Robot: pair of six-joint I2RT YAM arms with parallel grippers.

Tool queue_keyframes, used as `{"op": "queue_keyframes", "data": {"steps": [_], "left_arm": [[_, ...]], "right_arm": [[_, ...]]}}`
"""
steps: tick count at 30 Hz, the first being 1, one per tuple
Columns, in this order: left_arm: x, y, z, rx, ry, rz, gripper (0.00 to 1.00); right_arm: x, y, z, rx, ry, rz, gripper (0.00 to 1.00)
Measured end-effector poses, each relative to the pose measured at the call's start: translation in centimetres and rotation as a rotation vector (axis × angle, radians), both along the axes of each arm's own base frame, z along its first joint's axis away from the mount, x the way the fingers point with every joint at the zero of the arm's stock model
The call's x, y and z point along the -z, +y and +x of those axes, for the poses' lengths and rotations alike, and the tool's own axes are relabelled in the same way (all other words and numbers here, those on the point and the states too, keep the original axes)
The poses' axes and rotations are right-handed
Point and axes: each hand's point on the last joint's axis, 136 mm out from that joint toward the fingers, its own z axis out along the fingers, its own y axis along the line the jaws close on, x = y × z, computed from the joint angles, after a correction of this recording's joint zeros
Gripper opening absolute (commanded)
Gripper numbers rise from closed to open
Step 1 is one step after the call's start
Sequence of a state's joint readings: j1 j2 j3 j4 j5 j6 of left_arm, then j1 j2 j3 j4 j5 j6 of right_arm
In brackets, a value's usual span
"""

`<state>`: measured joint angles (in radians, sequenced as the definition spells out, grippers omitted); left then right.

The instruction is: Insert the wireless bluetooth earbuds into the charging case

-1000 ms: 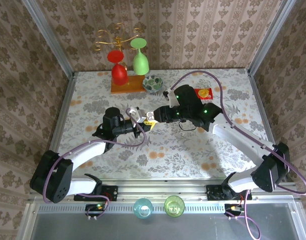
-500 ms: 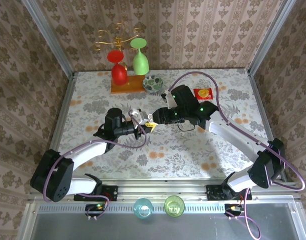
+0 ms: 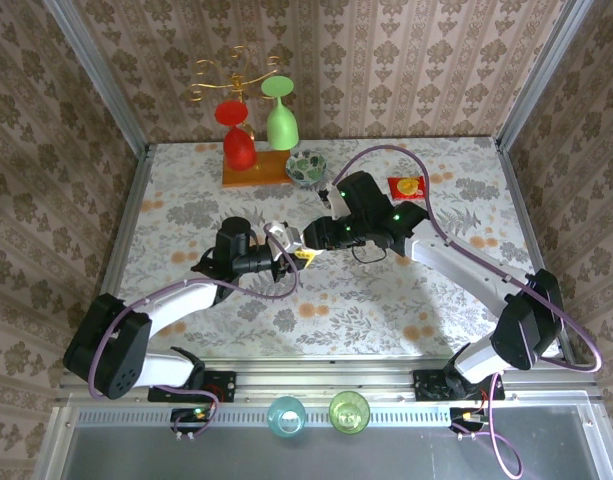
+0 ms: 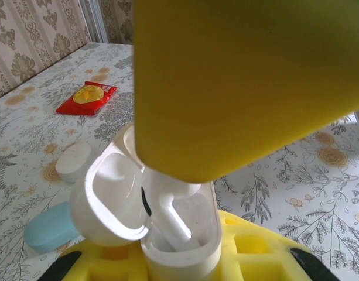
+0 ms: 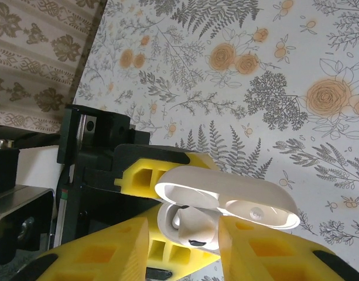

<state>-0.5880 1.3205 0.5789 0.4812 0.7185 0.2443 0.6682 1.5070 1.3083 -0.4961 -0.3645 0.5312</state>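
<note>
Earbud insertion, mid-step. My left gripper (image 4: 179,253), at the bottom of the left wrist view, is closed on the charging case (image 4: 182,269), which it holds upright with the lid (image 4: 109,202) swung open toward the left of the frame. My right gripper (image 5: 188,237), at the lower centre of the right wrist view, is part open around one earbud (image 5: 188,225) in the case, its yellow fingers (image 5: 109,252) not pinching it. In the left wrist view the earbud's stem already points down into a well of the case, while its head sits level with the rim; I judge it entered but not yet seated. What is left, as I read it: press this earbud home and draw the right gripper clear. Whether the other well is filled I cannot tell, since the right finger at the top of the frame covers it.
</note>
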Motion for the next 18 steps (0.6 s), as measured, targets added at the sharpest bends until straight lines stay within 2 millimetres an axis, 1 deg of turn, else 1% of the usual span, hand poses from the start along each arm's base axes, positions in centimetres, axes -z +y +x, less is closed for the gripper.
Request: {"op": "queue_keyframes", "data": {"steps": [5, 11, 14, 16, 18], "left_arm": [[0.4, 0.0, 0.1, -0.008, 0.017, 0.015, 0.08], [0.3, -0.2, 0.6, -0.013, 0.024, 0.017, 0.08], [0.1, -0.3, 0.7, -0.013, 0.018, 0.013, 0.09], [-0.1, -0.3, 0.8, -0.015, 0.013, 0.006, 0.08], [-0.3, -0.1, 0.9, -0.019, 0.004, -0.008, 0.09]], "right_arm": [[-0.3, 0.3, -0.1, -0.014, -0.002, 0.019, 0.35], [-0.5, 0.5, -0.2, -0.025, -0.003, 0.031, 0.35], [-0.5, 0.5, -0.2, -0.025, -0.006, 0.030, 0.38], [-0.5, 0.1, 0.0, -0.012, -0.015, 0.031, 0.39], [-0.5, -0.7, 0.2, 0.012, -0.029, 0.030, 0.40]]}}
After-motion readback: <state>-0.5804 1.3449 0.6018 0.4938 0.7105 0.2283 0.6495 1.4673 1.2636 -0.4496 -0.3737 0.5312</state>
